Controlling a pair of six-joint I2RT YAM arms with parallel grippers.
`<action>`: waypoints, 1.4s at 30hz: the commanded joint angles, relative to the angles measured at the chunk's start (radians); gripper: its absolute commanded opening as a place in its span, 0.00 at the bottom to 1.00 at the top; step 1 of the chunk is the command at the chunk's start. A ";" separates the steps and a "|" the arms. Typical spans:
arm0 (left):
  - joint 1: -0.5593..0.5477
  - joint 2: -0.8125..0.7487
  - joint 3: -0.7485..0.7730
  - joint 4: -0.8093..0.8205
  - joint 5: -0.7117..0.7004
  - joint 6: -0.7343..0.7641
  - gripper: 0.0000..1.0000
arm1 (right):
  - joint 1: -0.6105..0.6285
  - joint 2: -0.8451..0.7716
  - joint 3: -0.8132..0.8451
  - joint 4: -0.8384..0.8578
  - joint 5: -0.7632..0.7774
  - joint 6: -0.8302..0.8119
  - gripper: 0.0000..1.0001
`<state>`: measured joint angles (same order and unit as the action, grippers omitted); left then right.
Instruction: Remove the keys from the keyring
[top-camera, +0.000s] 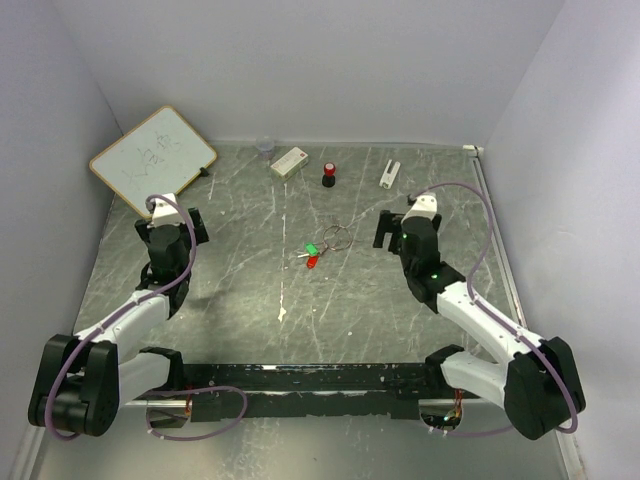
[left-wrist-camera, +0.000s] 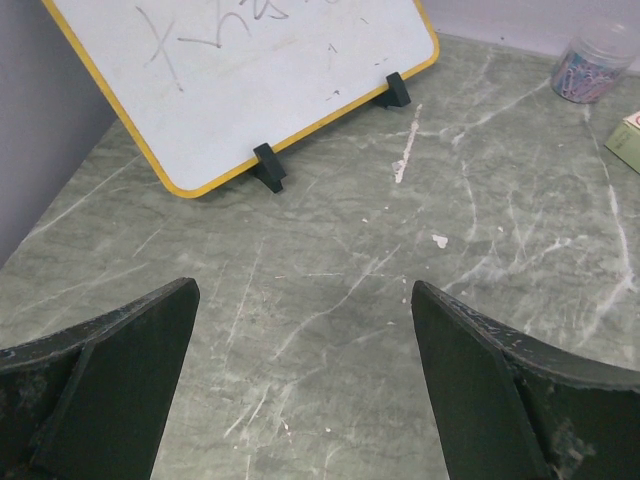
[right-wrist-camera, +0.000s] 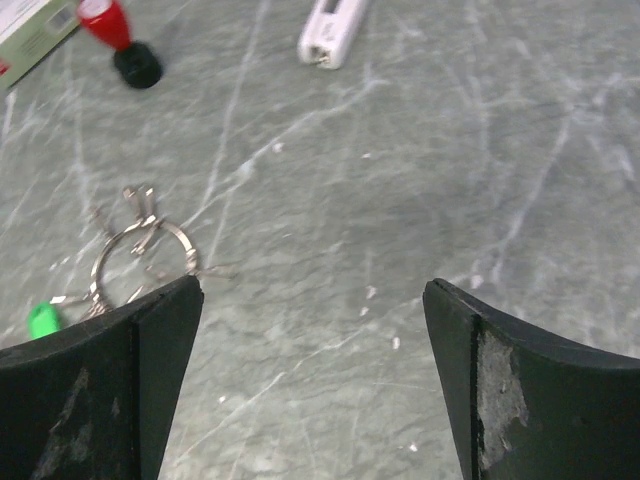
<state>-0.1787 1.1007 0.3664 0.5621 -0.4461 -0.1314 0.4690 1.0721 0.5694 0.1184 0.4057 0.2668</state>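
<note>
Worktop (top-camera: 250, 310): grey-green marbled sheet with pale veins, scratches and a few white flecks. Plain pale walls close it in on the left, far and right sides. A black rail along the near edge carries both arm bases.

Keyring (top-camera: 336, 238): thin silver loop, flat on the worktop about mid-surface.
- Green key (top-camera: 311, 248) and red key (top-camera: 312, 260) lie just near-left of the keyring, side by side on the surface. Too small to tell whether they are threaded on it.
- Capped cylinder (top-camera: 328, 176), black with a red top, stands beyond the keyring.
- White box (top-camera: 289, 162) sits beyond and left of the keyring, and a clear jar (top-camera: 265, 146) lies further that way, by the far wall.
- Small white clip (top-camera: 389, 173) lies beyond and right of the keyring.
- Whiteboard (top-camera: 152, 160) is well left of the keyring and further back, yellow-edged, tilted on black feet, with faint scribble on it.

Left arm: well left of the keyring, forearm rising from its base. The left tool (left-wrist-camera: 305, 290) points toward the whiteboard, fingers wide apart, only bare worktop between them.

Right arm: reaches in from the right of the keyring, elbow low, wrist up. The right tool (right-wrist-camera: 312, 285) tips down at the surface, fingers apart and gripping nothing. In the wrist view the keyring shows just past its left finger (right-wrist-camera: 150, 340), apart from it.
</note>
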 joint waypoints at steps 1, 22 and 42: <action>-0.007 -0.017 -0.009 0.049 0.065 -0.005 0.99 | 0.107 0.025 0.021 0.010 -0.057 -0.017 0.75; -0.008 0.071 0.028 0.046 0.180 -0.001 0.99 | 0.301 0.542 0.290 0.107 -0.208 -0.062 0.31; -0.008 0.065 0.023 0.051 0.170 -0.009 0.99 | 0.326 0.721 0.393 0.129 -0.186 -0.136 0.44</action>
<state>-0.1806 1.1774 0.3660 0.5800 -0.2840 -0.1318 0.7898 1.7596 0.9241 0.2279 0.1986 0.1684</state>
